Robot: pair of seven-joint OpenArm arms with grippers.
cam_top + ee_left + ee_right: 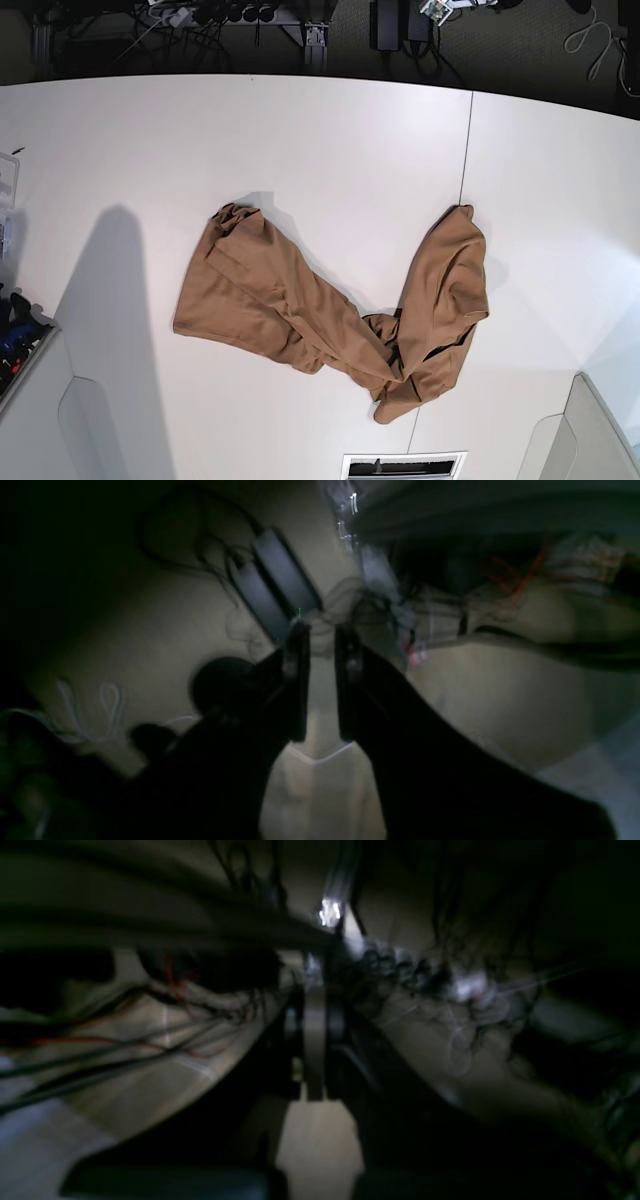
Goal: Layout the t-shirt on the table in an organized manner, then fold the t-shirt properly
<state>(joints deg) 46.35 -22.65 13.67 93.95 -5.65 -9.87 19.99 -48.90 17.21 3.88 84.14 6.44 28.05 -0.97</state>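
T-shirt (pixel 330 310) lies crumpled on table (pixel 330 150); left gripper (pixel 322 645) slightly parted, right gripper (pixel 315 1015) seemingly closed, both empty.

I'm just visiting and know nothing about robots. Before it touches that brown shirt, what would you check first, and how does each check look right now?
1. Is the t-shirt fully on the table? Ok: it lies wholly on the white top.
2. Is it laid out flat? Not ok: it is bunched and twisted into a V shape.
3. Is the shirt free of both grippers? Ok: neither arm shows in the base view, and nothing touches the cloth.
4. Is the left gripper ready to grasp? Ok: a small gap shows between its jaws, nothing in it.
5. Is the right gripper ready? Not ok: its jaws are shut.
6. Can collar and sleeves be found? Cannot tell: folds hide them.
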